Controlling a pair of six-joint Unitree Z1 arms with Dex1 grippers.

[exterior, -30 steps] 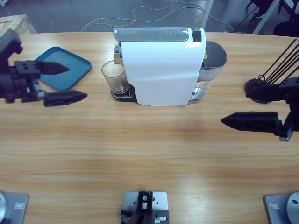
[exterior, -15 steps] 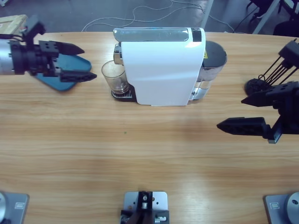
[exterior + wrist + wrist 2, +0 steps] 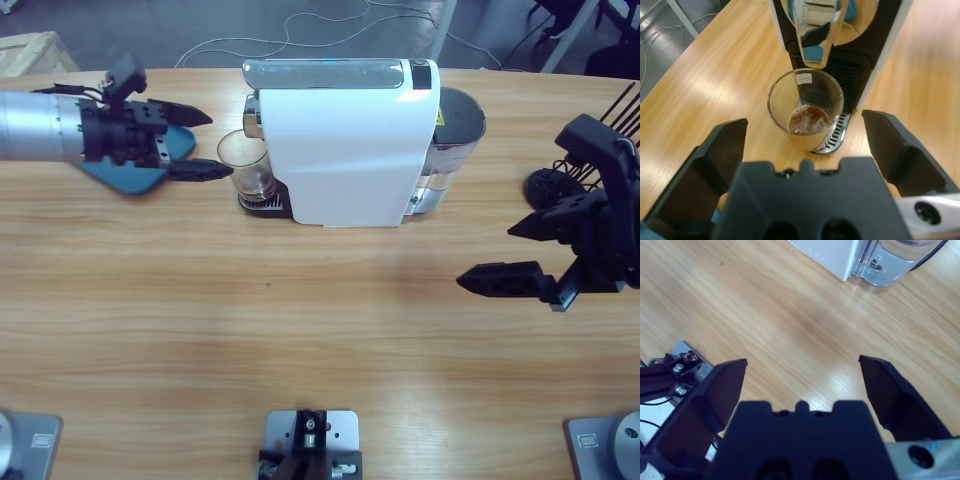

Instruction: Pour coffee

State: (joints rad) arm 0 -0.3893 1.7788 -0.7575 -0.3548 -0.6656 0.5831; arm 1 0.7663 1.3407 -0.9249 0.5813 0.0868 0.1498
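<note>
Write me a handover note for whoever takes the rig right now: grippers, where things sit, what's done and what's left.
Left gripper: open, empty, just short of the glass, jaws not yet around it.
Right gripper: open, empty, over bare table right of the coffee machine.
The glass stands upright on the machine's drip tray under the spout, with a thin layer of coffee in the bottom.
A blue tray lies under the left arm.
Done: coffee is in the glass.
Left: probably close on the glass and lift it out.
</note>
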